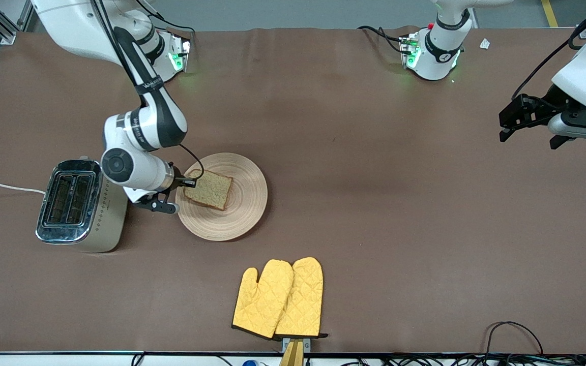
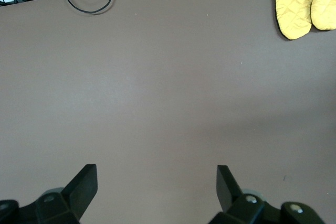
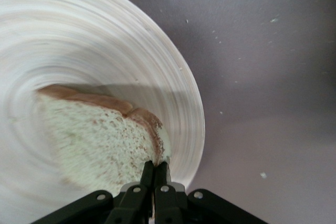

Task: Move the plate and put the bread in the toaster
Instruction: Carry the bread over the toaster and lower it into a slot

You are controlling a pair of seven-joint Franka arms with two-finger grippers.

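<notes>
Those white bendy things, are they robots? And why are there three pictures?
Yes, two robot arms at a brown table. One picture looks down from high up; the others come from a camera on each arm's wrist. The right gripper has pinched shut on the edge of the bread, which is held above the plate. The toaster stands beside the plate, toward the right arm's end. Yellow oven mitts lie nearer the high camera. The left gripper waits open over bare table, holding nothing.
</notes>
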